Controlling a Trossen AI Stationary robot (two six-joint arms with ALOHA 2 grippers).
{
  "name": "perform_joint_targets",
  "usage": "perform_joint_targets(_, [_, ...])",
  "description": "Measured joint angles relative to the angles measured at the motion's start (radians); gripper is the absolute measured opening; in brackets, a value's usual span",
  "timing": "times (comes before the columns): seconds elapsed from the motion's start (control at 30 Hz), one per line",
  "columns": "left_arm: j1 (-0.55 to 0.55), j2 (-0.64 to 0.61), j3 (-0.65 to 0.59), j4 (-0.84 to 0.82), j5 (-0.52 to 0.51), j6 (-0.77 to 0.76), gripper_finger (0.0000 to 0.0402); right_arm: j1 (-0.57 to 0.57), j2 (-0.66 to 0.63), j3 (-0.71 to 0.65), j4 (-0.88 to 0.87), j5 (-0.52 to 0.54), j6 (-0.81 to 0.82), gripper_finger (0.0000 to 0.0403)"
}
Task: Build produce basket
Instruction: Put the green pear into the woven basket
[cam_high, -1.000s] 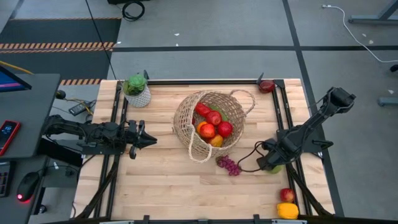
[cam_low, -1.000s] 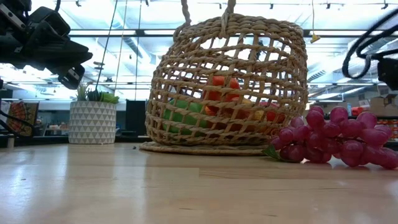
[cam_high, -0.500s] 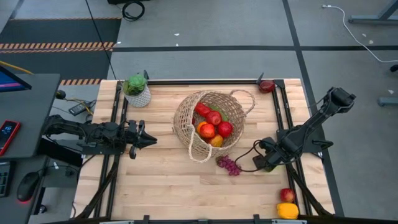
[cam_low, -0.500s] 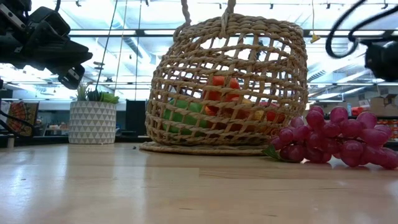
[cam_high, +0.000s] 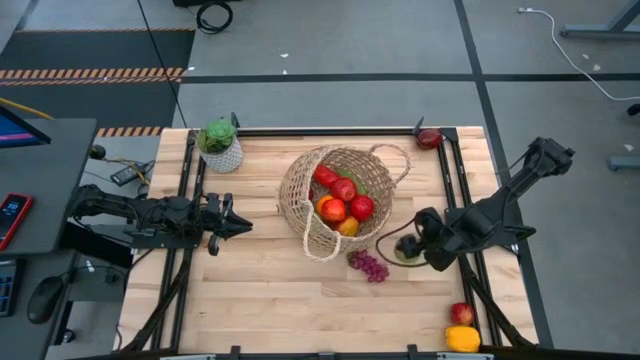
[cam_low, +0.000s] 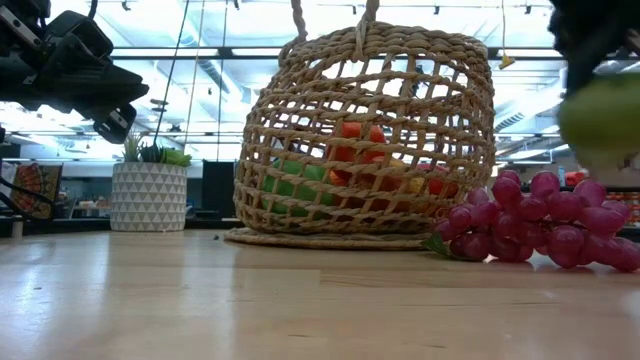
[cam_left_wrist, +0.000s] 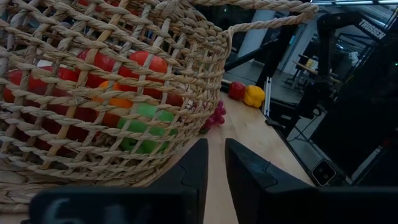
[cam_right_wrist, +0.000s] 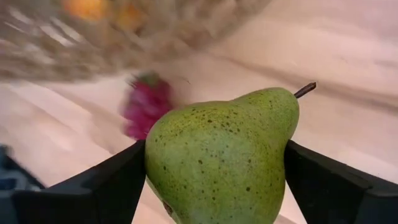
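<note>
We carry a pear toward the basket.
Our right gripper (cam_right_wrist: 214, 186) has its jaws clamped on the pear (cam_right_wrist: 221, 155); next, lift it over the rim of the basket (cam_high: 300, 180), at twelve o'clock on the worktop (cam_high: 270, 300). Left gripper (cam_high: 240, 228) waits clenched.

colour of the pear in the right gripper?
Green with small dark speckles and a brown stem; the pear shows best in the right wrist view.

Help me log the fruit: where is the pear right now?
The pear sits between the right gripper fingers, off the table on its right side, just right of the grapes and the basket.
</note>
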Motion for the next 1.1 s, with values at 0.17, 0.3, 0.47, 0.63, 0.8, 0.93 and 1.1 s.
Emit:
perform_joint_targets(0.17, [0.000,0.000,0.000,0.000,0.000,0.000,0.0058,-0.005,-0.043,0.046,-0.005,0.081,-0.028,0.0353])
perform_joint_targets(0.3, [0.000,0.000,0.000,0.000,0.000,0.000,0.0062,-0.020,-0.077,0.084,-0.014,0.081,-0.089,0.0353])
perform_joint_targets(0.47, [0.000,0.000,0.000,0.000,0.000,0.000,0.0061,-0.030,-0.141,0.147,0.017,0.082,-0.191,0.0354])
perform_joint_targets(0.63, [0.000,0.000,0.000,0.000,0.000,0.000,0.0056,-0.032,-0.218,0.200,0.137,0.089,-0.325,0.0358])
perform_joint_targets(0.8, [0.000,0.000,0.000,0.000,0.000,0.000,0.0059,-0.052,-0.284,0.217,0.329,0.119,-0.488,0.0358])
perform_joint_targets(0.93, [0.000,0.000,0.000,0.000,0.000,0.000,0.0063,-0.076,-0.312,0.217,0.519,0.170,-0.667,0.0359])
perform_joint_targets(1.1, [0.000,0.000,0.000,0.000,0.000,0.000,0.0061,-0.117,-0.318,0.218,0.643,0.179,-0.823,0.0359])
